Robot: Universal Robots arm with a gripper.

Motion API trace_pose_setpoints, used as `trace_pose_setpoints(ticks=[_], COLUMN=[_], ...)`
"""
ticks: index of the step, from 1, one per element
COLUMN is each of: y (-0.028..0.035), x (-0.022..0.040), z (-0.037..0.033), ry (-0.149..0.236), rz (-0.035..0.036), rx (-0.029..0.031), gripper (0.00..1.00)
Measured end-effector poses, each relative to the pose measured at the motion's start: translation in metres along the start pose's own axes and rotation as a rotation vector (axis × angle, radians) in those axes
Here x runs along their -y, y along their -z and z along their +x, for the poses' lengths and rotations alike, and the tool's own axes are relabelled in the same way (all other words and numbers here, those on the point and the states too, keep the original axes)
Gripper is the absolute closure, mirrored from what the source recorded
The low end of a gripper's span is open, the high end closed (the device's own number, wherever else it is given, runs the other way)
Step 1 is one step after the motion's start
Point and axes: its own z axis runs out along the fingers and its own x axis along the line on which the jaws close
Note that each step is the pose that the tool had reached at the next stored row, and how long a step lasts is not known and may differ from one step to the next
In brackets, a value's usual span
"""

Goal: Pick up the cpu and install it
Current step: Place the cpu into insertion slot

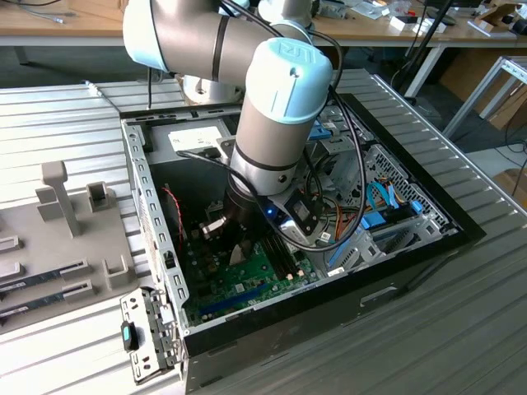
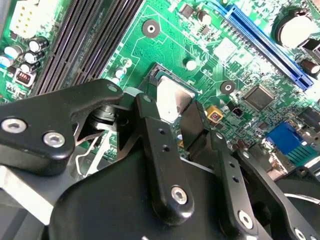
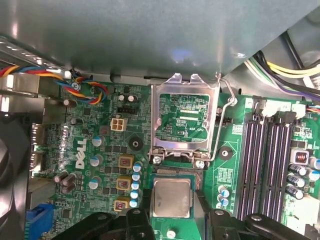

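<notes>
One cpu (image 3: pixel 171 196) in the tool's (image 3: pixel 173 202) two fingers (image 2: pixel 150 120), over one socket (image 3: pixel 175 172).

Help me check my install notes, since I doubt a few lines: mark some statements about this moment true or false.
1. The cpu sits between the gripper's fingers, low over the green motherboard. True.
2. The socket's metal retention frame is closed over the cpu. False: the frame is flipped open and stands beside the cpu.
3. The memory slots hold sticks. False: the black slots are empty.
4. The arm reaches down into the open computer case. True.
</notes>
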Motion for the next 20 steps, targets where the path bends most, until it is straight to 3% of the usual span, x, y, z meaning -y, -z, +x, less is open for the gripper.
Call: trace_pose_setpoints(ticks=[7,20], y=[-0.0017,-0.0029], x=[-0.0007,-0.0009], z=[0.0001,0.0016], ry=[0.001,-0.012], rz=[-0.0093,-0.0103], rx=[0.0008,0.0004], gripper=[0.54,0.54])
